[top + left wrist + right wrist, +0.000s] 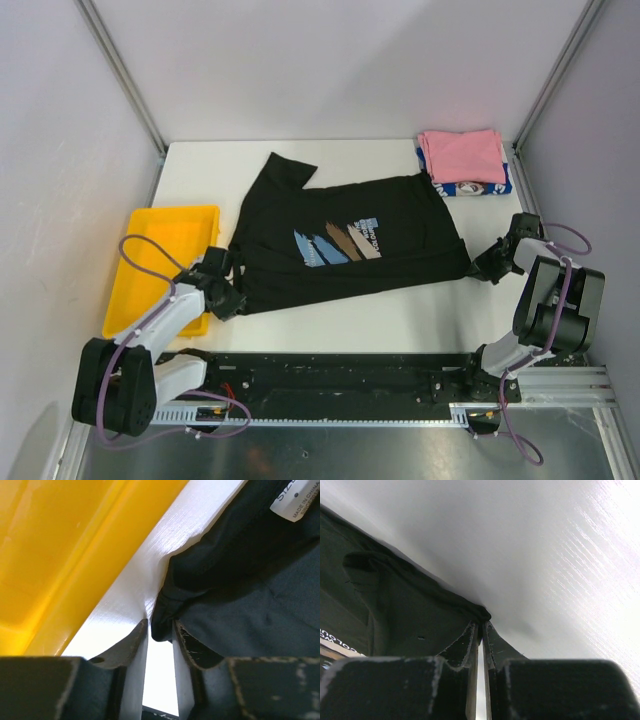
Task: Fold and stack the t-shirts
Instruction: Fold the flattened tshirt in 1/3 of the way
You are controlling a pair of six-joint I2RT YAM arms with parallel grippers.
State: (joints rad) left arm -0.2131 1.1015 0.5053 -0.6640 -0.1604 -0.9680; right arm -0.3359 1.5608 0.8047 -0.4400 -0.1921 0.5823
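Because the black t-shirt (350, 240) is soft, light cloth that sags and drags wherever it is unsupported, I judge its near corners the best places to hold it. It lies spread print-up across the middle of the white table (400, 315), one sleeve pointing toward the far side. The pink t-shirt (460, 155) sits folded on the blue-and-white t-shirt (482, 188) at the far right corner. My left gripper (226, 287) reaches low, closing around the black shirt's left near corner, just beside the yellow tray (170, 210). My right gripper (488, 264), wrist bent down to the table, pinches the right near corner between almost-touching fingers.
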